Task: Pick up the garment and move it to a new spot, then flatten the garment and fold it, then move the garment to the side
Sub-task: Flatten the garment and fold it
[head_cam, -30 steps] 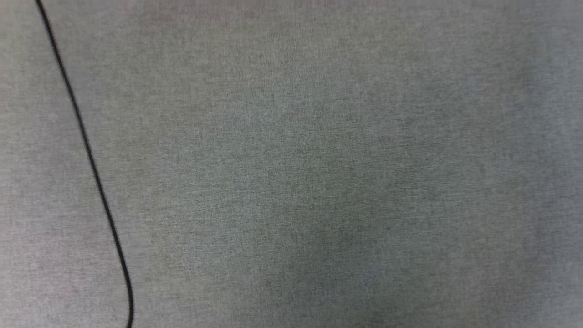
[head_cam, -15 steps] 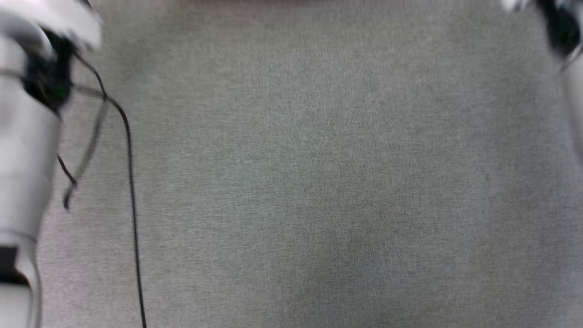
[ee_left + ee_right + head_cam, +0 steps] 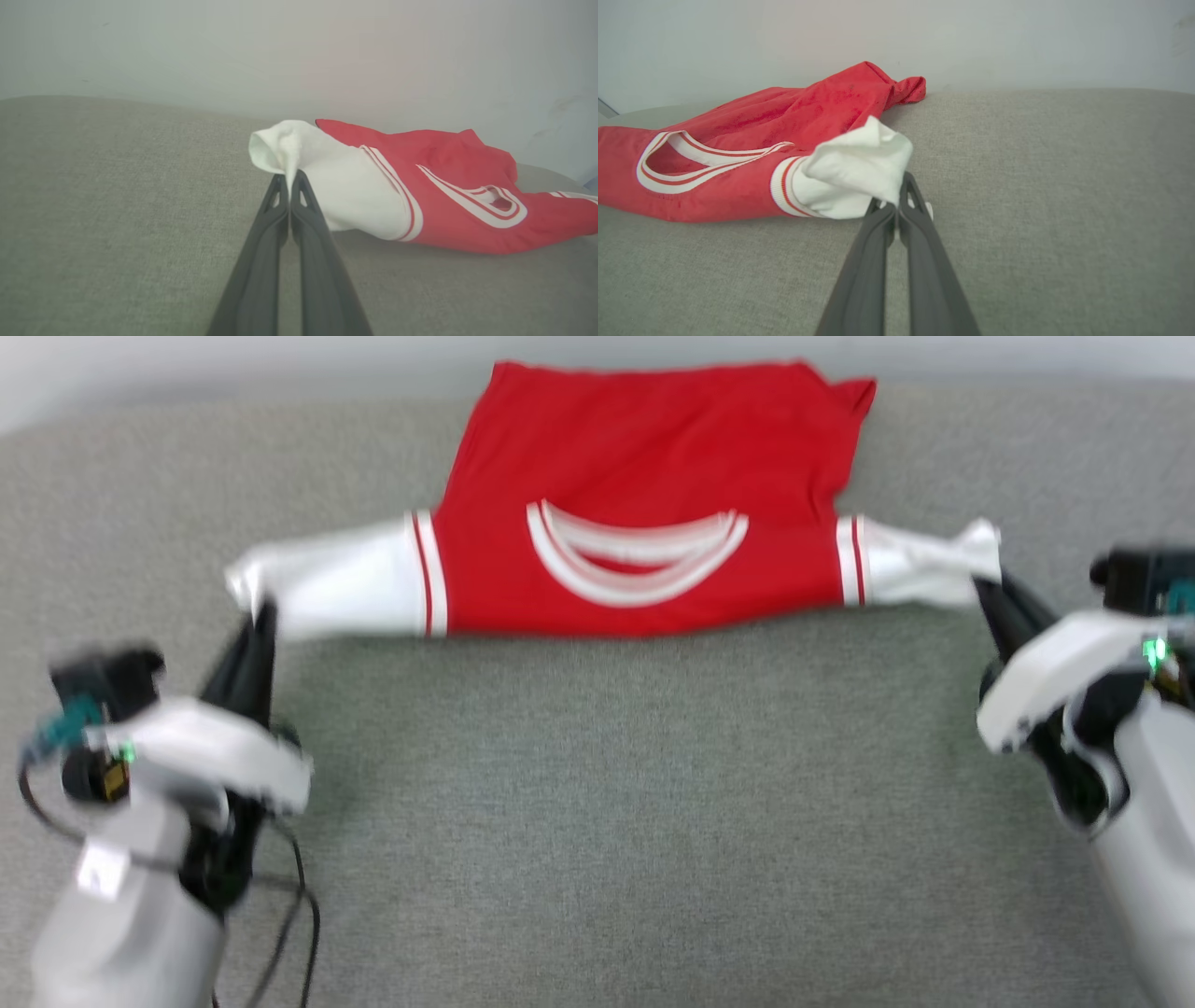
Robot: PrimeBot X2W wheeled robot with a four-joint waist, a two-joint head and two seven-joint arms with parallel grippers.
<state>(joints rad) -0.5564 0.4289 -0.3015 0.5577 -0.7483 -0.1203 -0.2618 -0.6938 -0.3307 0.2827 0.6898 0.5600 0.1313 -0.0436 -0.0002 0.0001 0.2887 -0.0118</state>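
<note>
— Upper middle of the head view: what lies there?
— Garment (image 3: pixel 644 495), red, spread on the grey surface (image 3: pixel 607 803). Its collar (image 3: pixel 635 555) faces the lower edge and its hem meets the wall (image 3: pixel 187 373).
— And the pincers?
— Left pincer (image 3: pixel 257 616), middle left, has its fingers pressed together, pinching the left sleeve (image 3: pixel 327 583). Right pincer (image 3: pixel 985 583), middle right, clamps the right sleeve (image 3: pixel 920 565) likewise. Both wrist views show white cloth bunched at the tips.
— What has just changed?
— The head camera has swung. Half a second ago it framed bare surface with blurred arms at the edges; now garment and pincers are framed.
— Significance?
— Probably the flattening step, with the sleeves drawn apart and folding not yet begun.
— Obstacles?
— Cable (image 3: pixel 289 905) loops at lower left, beside the left arm. Hem corner (image 3: pixel 854 397), upper right, is crumpled. The wall leaves little room beyond.
</note>
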